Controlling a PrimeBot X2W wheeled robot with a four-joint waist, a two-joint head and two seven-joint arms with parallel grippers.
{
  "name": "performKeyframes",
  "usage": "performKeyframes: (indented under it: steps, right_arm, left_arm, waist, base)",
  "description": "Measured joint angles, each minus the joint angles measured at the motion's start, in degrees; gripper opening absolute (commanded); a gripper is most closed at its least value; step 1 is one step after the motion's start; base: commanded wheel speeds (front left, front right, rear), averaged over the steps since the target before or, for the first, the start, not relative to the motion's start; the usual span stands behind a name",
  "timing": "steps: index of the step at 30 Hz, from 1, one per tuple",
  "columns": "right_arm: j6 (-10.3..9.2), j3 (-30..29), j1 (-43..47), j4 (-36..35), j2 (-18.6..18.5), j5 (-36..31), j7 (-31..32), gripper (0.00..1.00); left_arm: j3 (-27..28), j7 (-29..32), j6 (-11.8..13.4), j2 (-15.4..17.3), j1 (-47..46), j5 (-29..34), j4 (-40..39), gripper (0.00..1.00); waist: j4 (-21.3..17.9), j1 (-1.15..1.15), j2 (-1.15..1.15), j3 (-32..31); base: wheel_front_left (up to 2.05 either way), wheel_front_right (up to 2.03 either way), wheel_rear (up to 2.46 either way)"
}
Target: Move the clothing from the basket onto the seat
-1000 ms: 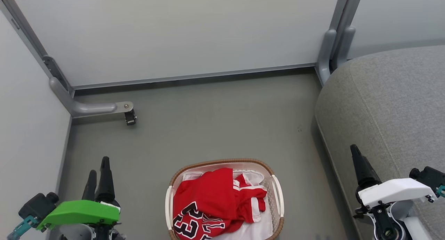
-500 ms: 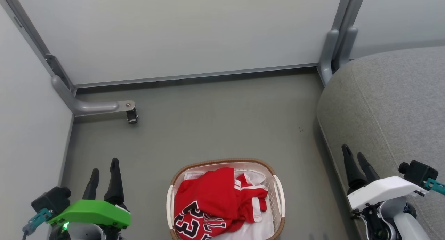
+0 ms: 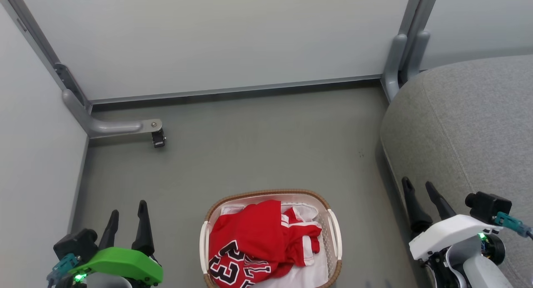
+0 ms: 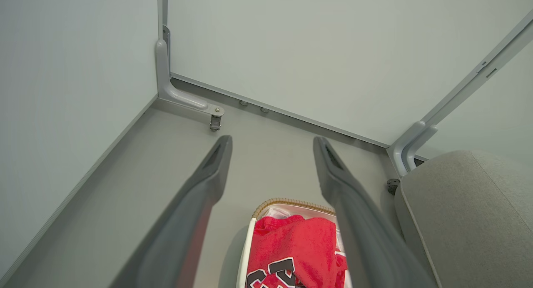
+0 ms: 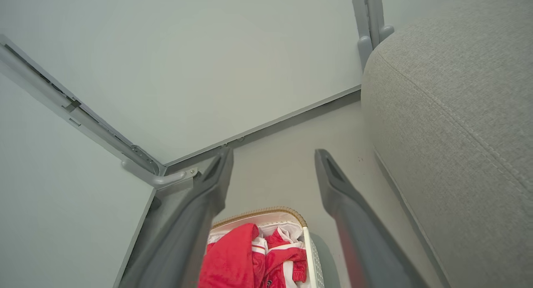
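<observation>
The red clothing [image 3: 258,240] lies bunched inside the white basket [image 3: 334,231] with its brown rim, on the floor at the bottom middle of the head view; a "23" jersey lies in front and a white-striped piece [image 3: 304,234] to the right. The clothing [image 4: 291,250] and basket rim [image 4: 291,203] also show between my left fingers, and the clothing [image 5: 250,259] in the right wrist view. The grey seat [image 3: 470,129] fills the right side. My left gripper [image 3: 128,212] is open, left of the basket. My right gripper [image 3: 417,188] is open, beside the seat's edge.
Pale partition panels close the back and left. A grey support foot with a small caster [image 3: 158,138] sticks out onto the floor at the left. Another grey post [image 3: 393,63] stands at the seat's back corner. Grey floor [image 3: 258,146] stretches beyond the basket.
Both grippers have turned and slid inward toward the basket, now showing both fingers apart. The head view shifted slightly. The clothing and basket have not moved.
</observation>
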Motion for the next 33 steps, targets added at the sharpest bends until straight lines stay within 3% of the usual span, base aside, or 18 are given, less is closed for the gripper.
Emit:
performKeyframes:
  steps: [15,33]
  right_arm:
    - [0.00,1.18,-0.26,1.51,-0.09,-10.01,-2.13,1.00]
    - [0.01,2.30,-0.27,4.21,-0.13,-19.41,-4.47,1.00]
  left_arm:
    - [-0.24,-2.11,1.12,-0.07,1.26,8.18,-0.97,1.00]
    - [-0.40,-4.35,-0.57,-0.26,3.41,17.59,-3.72,1.00]
  waist:
    - [0.36,0.00,0.00,0.09]
    - [0.35,0.00,0.00,0.19]
  base:
    - [0.00,0.00,0.00]
    - [0.00,0.00,0.00]
